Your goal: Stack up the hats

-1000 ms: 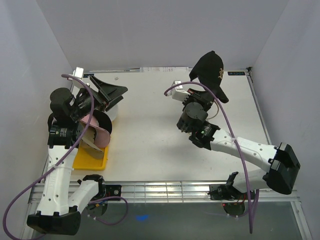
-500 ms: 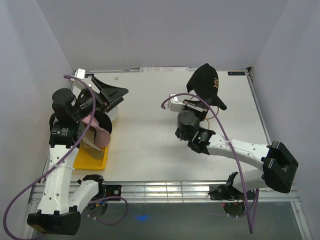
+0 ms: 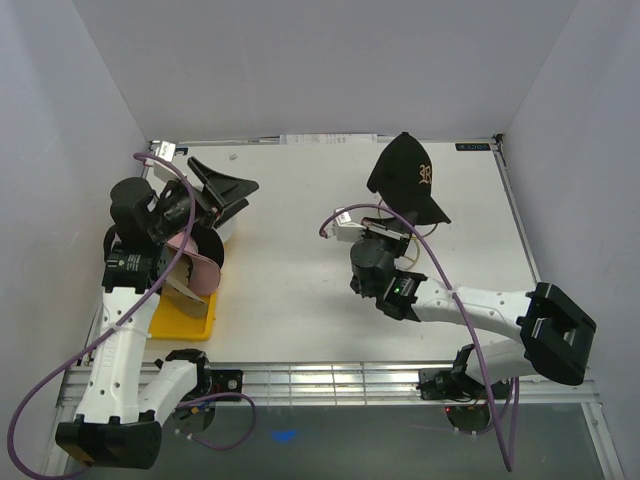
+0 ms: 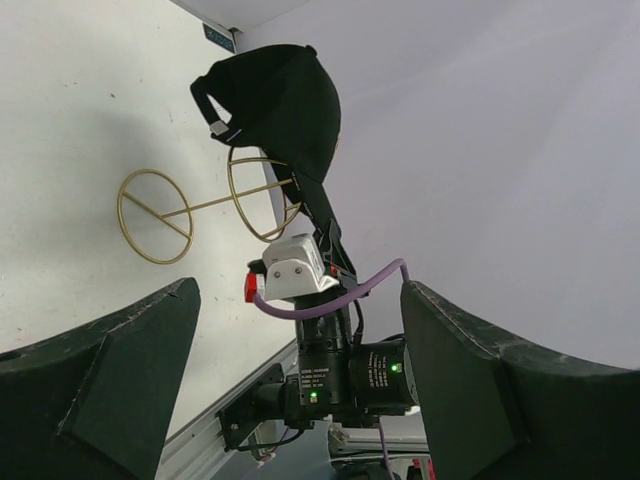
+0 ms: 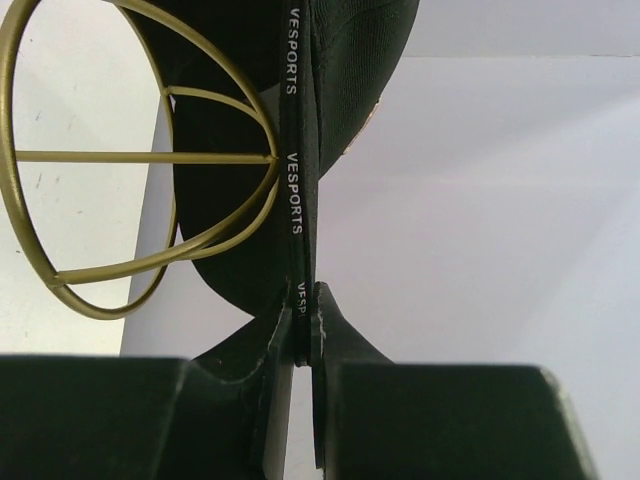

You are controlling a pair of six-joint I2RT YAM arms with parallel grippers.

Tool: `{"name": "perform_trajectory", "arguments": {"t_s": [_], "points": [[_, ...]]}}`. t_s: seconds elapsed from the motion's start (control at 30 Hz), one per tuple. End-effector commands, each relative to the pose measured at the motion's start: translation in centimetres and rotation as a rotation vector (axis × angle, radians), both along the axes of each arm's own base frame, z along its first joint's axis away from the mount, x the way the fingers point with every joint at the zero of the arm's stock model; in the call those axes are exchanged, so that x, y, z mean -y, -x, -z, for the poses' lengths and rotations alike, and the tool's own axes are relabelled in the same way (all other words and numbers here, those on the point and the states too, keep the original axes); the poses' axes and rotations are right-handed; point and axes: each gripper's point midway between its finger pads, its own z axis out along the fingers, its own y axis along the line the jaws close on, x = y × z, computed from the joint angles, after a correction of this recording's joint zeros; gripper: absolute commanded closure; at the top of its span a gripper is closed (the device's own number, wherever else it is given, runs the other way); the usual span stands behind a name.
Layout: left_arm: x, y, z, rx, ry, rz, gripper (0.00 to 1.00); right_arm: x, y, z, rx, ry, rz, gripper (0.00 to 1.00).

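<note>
Near the worktop's far right corner, the right gripper point(image 5: 303, 320) pinches the black cap point(image 3: 408, 175) by its band, aloft by the gold stand point(image 4: 155, 205). Likely the placing step: next it must settle on the gold stand. By the pink cap point(image 3: 195, 258) at the left edge, the left gripper point(image 3: 228, 190) gapes empty. White worktop point(image 3: 300, 270), pale walls.

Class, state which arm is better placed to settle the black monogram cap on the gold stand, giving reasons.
Right: the right gripper is shut on the black cap, held aloft; the left gripper stands open across the table.
</note>
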Motion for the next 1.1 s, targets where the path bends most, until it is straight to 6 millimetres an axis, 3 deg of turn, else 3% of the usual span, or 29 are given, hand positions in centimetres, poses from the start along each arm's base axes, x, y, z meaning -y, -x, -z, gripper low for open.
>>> {"name": "perform_trajectory", "arguments": {"t_s": [0.0, 0.5, 0.77, 0.9, 1.07], "points": [[0.1, 0.2, 0.3, 0.018, -0.016, 0.008, 0.09, 1.8, 1.5, 0.6, 0.052, -0.092, 0.113, 0.92], [0.0, -0.3, 2.3, -0.017, -0.037, 0.002, 0.09, 2.5, 2.2, 3.1, 0.064, -0.113, 0.127, 0.92], [-0.1, -0.4, 2.9, -0.026, -0.043, -0.002, 0.09, 1.8, 2.6, 4.6, 0.037, -0.058, 0.109, 0.92], [-0.1, -0.4, 3.2, -0.033, -0.047, -0.003, 0.09, 1.0, 3.0, 4.2, 0.049, -0.145, 0.11, 0.92], [-0.1, -0.3, 3.3, -0.032, -0.056, 0.0, 0.09, 0.3, 3.1, 4.4, 0.021, -0.112, 0.111, 0.92]]}}
